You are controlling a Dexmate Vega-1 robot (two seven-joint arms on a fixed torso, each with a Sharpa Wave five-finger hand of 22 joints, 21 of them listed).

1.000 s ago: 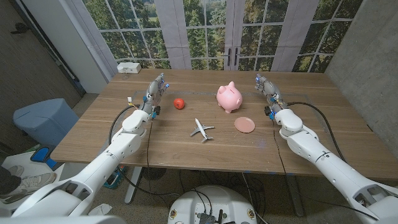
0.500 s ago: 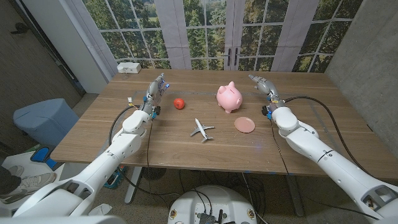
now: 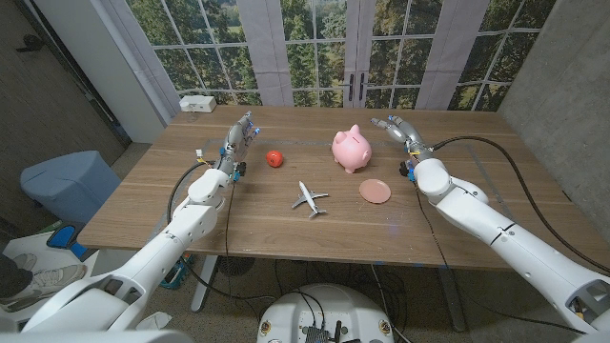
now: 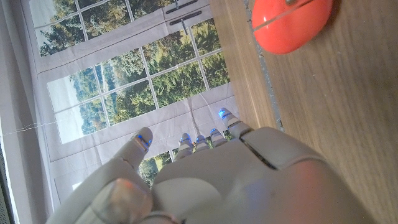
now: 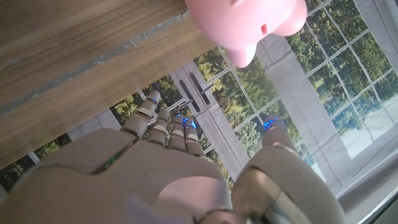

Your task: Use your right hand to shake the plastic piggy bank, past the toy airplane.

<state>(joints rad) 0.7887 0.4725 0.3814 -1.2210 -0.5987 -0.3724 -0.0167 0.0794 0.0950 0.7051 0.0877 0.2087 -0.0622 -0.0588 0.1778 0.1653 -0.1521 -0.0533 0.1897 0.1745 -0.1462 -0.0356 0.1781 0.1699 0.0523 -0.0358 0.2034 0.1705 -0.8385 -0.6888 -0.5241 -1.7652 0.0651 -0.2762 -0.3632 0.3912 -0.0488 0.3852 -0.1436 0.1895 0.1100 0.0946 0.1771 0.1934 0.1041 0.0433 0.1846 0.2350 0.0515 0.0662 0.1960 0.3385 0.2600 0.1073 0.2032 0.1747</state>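
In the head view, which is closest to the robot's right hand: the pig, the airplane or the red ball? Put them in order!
From the right hand:
1. Pig, just to its left.
2. Airplane, mid-table, nearer the robot.
3. Red ball, far across, by the left hand.

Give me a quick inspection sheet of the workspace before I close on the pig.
Surface: wooden table, bare wood.
Job's things: pink piggy bank upright, ungrasped; toy airplane nearer the robot.
Clutter: red ball; pink dish; white box at far edge.
Hands: right hand open beside the pig, apart; left hand open, holds nothing.
Cables: black cable along the right arm.
Surroundings: windows, trees; blue bin.
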